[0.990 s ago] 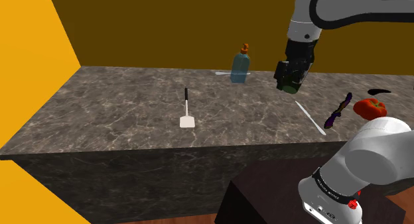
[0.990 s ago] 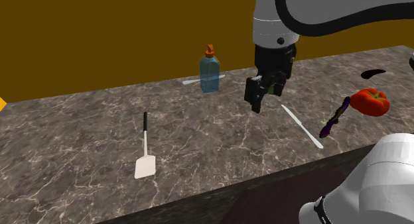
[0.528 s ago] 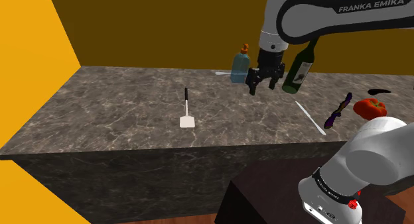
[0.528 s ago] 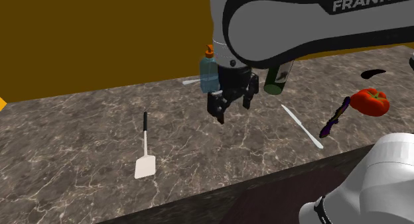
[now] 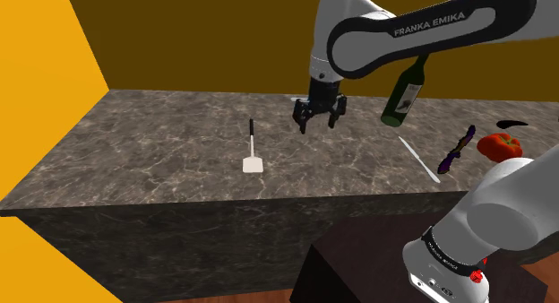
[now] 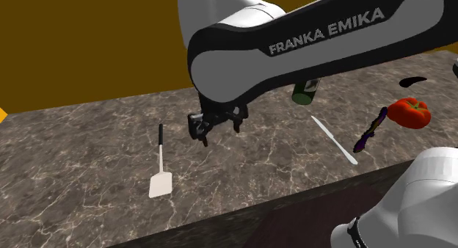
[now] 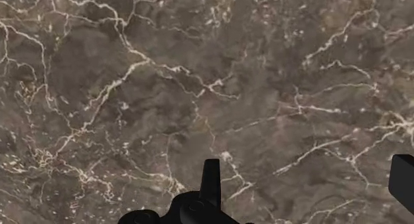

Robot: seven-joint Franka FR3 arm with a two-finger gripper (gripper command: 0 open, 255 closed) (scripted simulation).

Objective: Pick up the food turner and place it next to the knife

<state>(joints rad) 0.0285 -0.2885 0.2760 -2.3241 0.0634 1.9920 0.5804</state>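
Hovering over the counter (image 5: 134, 149), the end effector (image 5: 320, 124) has its 2 fingers (image 7: 211, 179) spread (gripping nothing).

A dark stone counter (image 5: 161, 140) with pale veins sits in front of a brown wall (image 5: 197, 41) and an orange wall (image 5: 45, 68). A dark green bottle (image 5: 405, 93) with a label stands near the back. On the shoulder view's right lies a red vegetable (image 5: 499, 146). A small black curved thing (image 5: 512, 125) is just behind it.

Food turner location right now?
In the shoulder view the food turner lies flat on the marbled counter, left of centre, white blade toward the front edge, off to the left of the open pincer and apart from it.
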